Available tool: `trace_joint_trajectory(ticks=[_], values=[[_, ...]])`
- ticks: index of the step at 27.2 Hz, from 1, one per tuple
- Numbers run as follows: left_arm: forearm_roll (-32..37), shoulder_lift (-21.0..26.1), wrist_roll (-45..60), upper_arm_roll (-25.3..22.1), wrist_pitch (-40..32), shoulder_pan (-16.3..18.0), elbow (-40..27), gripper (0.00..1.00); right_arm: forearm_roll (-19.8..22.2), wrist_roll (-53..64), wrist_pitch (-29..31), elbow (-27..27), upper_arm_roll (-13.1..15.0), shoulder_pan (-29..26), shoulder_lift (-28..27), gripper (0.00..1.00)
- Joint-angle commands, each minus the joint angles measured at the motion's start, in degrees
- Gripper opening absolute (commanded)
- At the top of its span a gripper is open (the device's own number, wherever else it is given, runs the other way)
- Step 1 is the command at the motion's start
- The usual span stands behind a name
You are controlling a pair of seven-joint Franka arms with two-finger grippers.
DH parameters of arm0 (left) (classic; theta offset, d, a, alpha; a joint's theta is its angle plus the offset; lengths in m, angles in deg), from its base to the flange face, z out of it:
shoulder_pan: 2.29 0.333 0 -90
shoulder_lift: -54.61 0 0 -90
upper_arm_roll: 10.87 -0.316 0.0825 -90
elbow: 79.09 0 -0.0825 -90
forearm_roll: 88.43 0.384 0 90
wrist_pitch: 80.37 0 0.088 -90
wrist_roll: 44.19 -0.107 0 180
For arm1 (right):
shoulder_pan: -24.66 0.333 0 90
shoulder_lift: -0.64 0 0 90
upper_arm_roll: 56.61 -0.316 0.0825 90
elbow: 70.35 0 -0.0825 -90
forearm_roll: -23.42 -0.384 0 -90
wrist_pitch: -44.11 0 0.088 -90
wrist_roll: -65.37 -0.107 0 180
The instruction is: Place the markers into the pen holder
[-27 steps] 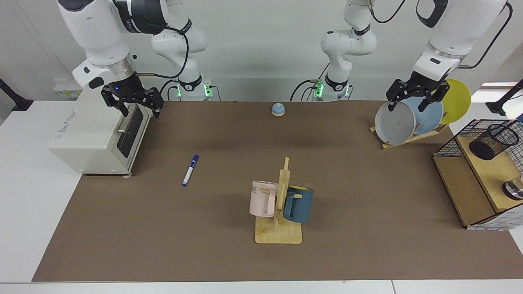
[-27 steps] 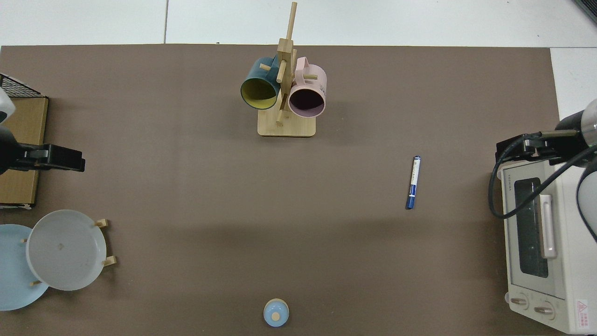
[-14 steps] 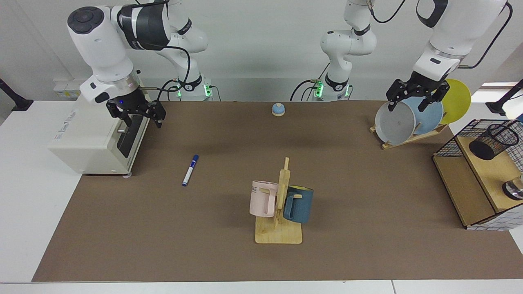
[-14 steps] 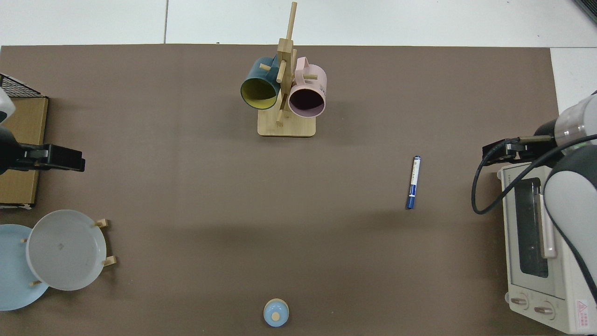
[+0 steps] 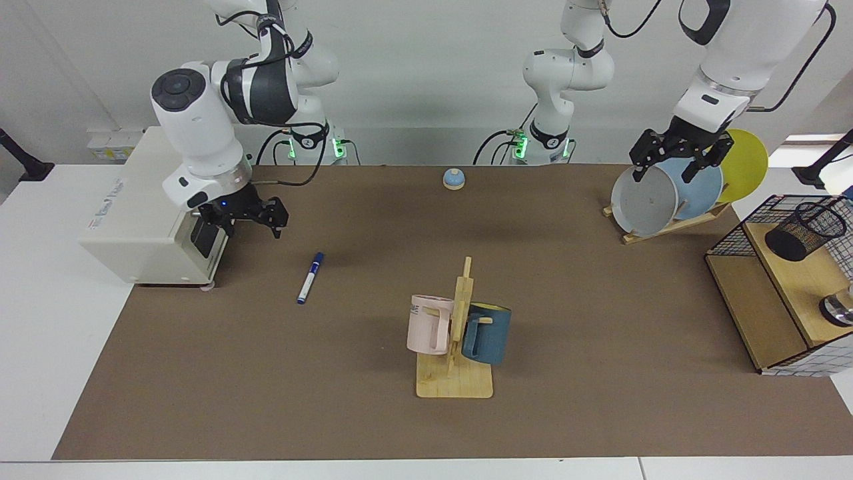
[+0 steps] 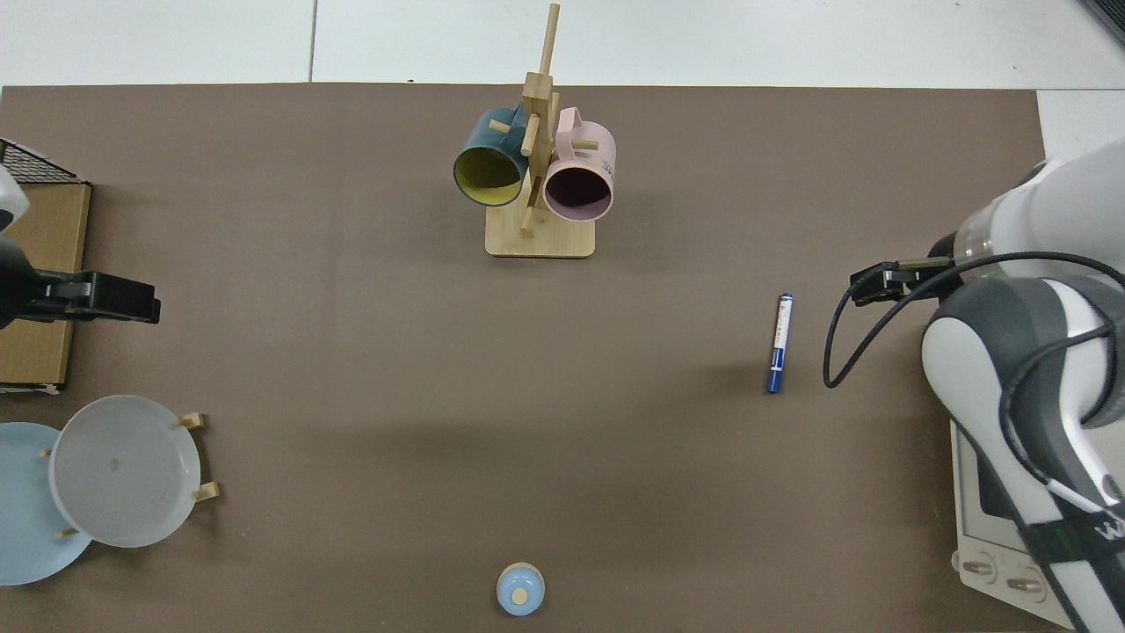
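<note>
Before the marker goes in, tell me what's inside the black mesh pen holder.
The pen holder leans inside the wire basket, its dark mouth facing the camera. No pens stick out; its bottom is too dark to see. The marker lies on the mat.

Even, bright overhead light in both views, no glare. Soft diffuse shadows on the brown surface [image 5: 600, 320]: a broad band across the far half in the facing view, a faint one beside the marker [image 6: 779, 343]. Focus holds edge to edge; no motion blur, no obvious edge distortion.
</note>
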Motion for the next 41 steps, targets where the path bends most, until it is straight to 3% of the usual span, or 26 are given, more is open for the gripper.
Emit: trace_joint_trajectory(ticks=[1, 9, 21, 33, 41], values=[[0.9, -0.4, 0.0, 0.6, -0.7, 0.6, -0.1, 1.00, -0.9, 0.4, 3.6, 1.3, 0.1, 0.0, -2.4, 1.00], [0.9, -0.4, 0.0, 0.6, -0.7, 0.6, -0.1, 1.00, -0.9, 0.2, 14.1, 5.5, 0.0, 1.0, -5.7, 1.00], [0.9, -0.4, 0.0, 0.6, -0.7, 0.6, -0.1, 1.00, -0.9, -3.2, 17.5, 5.8, -0.1, 1.8, -11.5, 1.00], [0.9, -0.4, 0.0, 0.6, -0.7, 0.6, -0.1, 1.00, -0.9, -7.0, 25.0, 7.5, -0.1, 2.4, -16.5, 1.00], [0.9, -0.4, 0.0, 0.6, -0.7, 0.6, -0.1, 1.00, -3.8, -7.8, 26.9, 7.6, -0.1, 3.3, -17.4, 1.00]])
